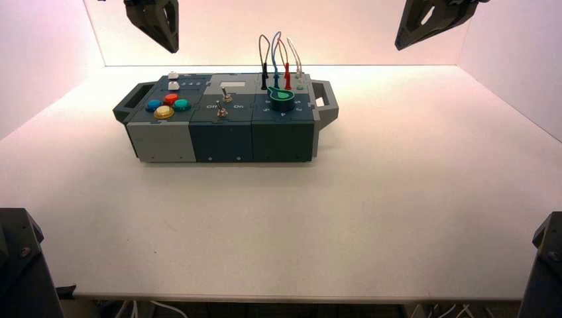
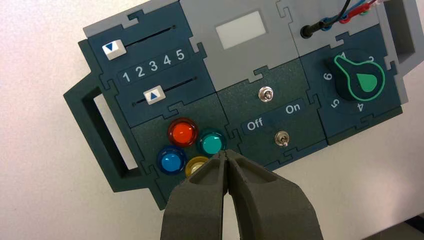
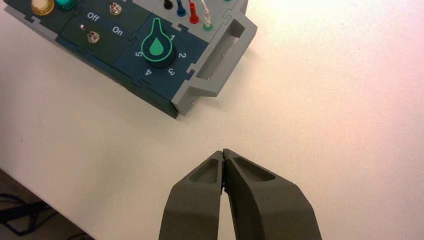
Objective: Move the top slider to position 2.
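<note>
Left wrist view showed the top slider (image 2: 114, 49) at 1, toward the counter's (image 1: 318, 245) far-left corner: probably light, slick, best nudged by its outer flank. Left tool (image 2: 225, 152) above, right tool (image 3: 223, 151) rightward: both closed, empty.

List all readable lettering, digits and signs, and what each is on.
"1 2 3 4 5": panel between the two sliders
Blue triangles: one on each slider
"Off", "On": panel between the toggle switches
"1", "2", "3", "4", "5": around the green-marked knob
Green drop: on that knob
</note>
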